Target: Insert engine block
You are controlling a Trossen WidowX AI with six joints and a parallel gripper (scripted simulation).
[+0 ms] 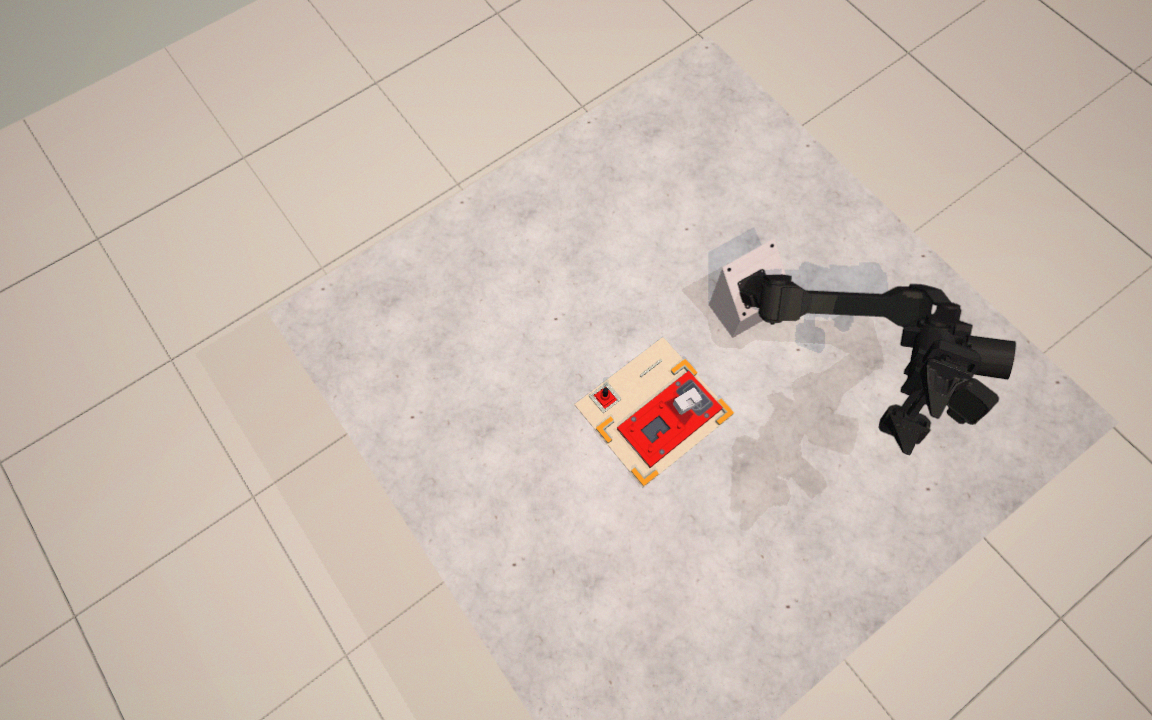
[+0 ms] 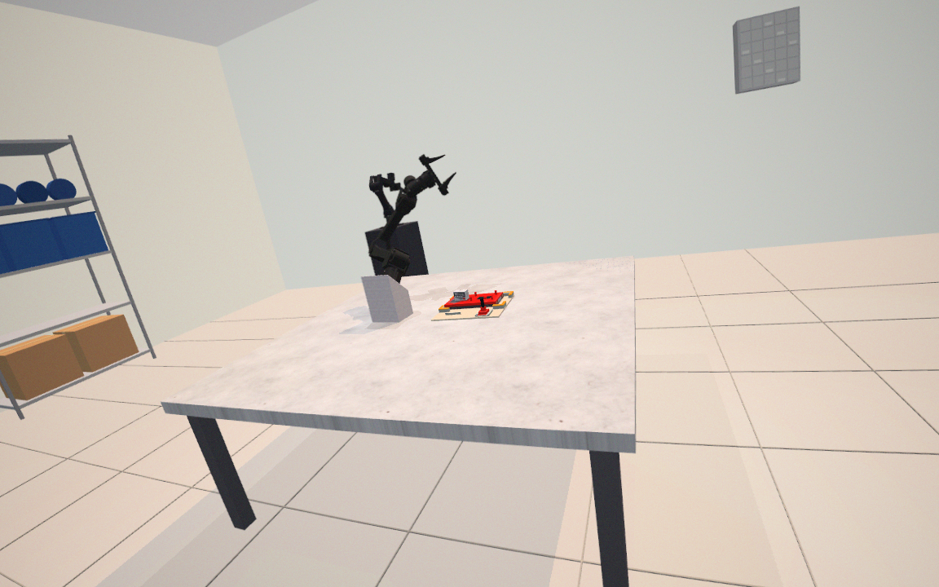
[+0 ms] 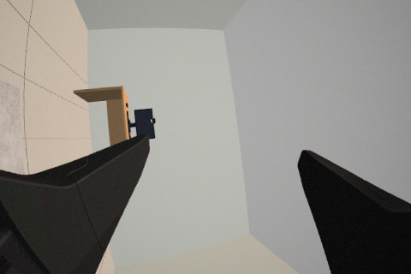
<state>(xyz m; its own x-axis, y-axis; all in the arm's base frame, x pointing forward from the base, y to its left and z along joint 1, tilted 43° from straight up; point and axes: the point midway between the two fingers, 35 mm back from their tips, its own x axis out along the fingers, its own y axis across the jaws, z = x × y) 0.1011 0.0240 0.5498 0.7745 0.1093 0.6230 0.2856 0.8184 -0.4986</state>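
The engine block (image 1: 688, 399) (image 2: 460, 294), grey with a pale top, stands upright at one end of the red car body (image 1: 633, 431) (image 2: 451, 303). Dark grey shows around its foot, and its upper part rises above the red surface. Its depth in the opening and the direction of its slot side cannot be told. A dark notched opening (image 1: 654, 428) shows nearer the car body's other end. My gripper (image 1: 925, 432) (image 2: 449, 165) (image 3: 225, 151) is open and empty, high above the table and well away from the block and car body.
The car body lies on a tan board (image 1: 625, 380) between orange corner pieces (image 1: 644, 477). A small red part with a black post (image 1: 604, 394) (image 2: 483, 307) stands on the board beside it. The arm's pale wedge-shaped base (image 1: 728, 304) (image 2: 386, 299) stands nearby on the table (image 2: 502, 364).
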